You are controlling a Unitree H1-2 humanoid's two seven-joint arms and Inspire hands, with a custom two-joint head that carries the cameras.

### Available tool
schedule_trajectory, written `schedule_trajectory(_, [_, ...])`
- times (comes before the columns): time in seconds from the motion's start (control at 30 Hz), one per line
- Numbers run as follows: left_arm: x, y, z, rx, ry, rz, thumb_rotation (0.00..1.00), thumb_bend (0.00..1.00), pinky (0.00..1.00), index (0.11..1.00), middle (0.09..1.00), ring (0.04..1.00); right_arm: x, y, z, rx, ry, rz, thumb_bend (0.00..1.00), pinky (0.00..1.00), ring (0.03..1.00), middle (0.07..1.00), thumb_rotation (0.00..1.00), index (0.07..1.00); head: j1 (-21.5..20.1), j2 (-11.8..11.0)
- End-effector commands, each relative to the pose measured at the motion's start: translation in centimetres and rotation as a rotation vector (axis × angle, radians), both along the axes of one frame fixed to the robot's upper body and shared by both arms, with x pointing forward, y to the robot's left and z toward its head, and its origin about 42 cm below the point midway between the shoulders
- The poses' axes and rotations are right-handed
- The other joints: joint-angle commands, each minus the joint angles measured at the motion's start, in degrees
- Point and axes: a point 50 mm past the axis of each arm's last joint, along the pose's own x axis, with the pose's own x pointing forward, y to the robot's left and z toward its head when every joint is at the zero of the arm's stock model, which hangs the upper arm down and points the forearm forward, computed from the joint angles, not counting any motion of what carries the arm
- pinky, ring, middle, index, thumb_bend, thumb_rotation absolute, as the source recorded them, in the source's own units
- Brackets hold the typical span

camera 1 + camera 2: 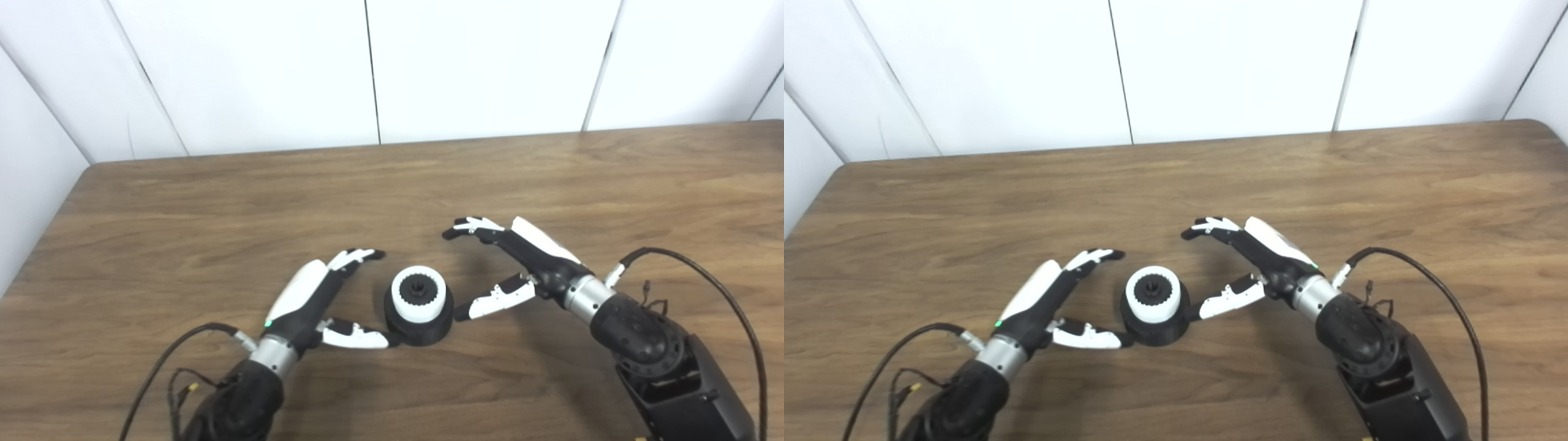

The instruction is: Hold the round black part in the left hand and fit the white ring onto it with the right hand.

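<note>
Fingers (358,255) of the left hand (318,300) are spread and slightly curled, holding nothing; its thumb reaches along the tabletop (184,208) toward the base of the round black part (419,321), and the thumb tip looks to be touching or just short of that base, though which cannot be told. The right hand (520,263) is likewise open and empty: its fingers arch forward above the wood well behind the part, while its thumb points at the right side of the black part and ends just beside it.

Between the two hands the round black part stands upright on the tabletop. The white ring (418,293) already sits on top of it, seated around a small dark hub at the centre, with toothed notches showing along its inner edge. The ring appears level rather than tilted.

Both forearms come in from the bottom edge, the left one low at the left, the right one bulkier at the right, each with a black cable (704,269) looping away from the wrist. White wall panels (257,67) rise behind the far edge of the tabletop.
</note>
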Motion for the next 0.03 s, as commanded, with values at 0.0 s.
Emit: schedule_trajectory(0.0, [-0.03,1.90,1.12,0.013,-0.023,0.027,0.29,1.00,0.92,0.895,0.948,0.986,0.73,-0.57,2.00,0.003,-0.075,-0.011,1.00,0.92,0.997,0.954,0.38,0.857,0.0,0.0])
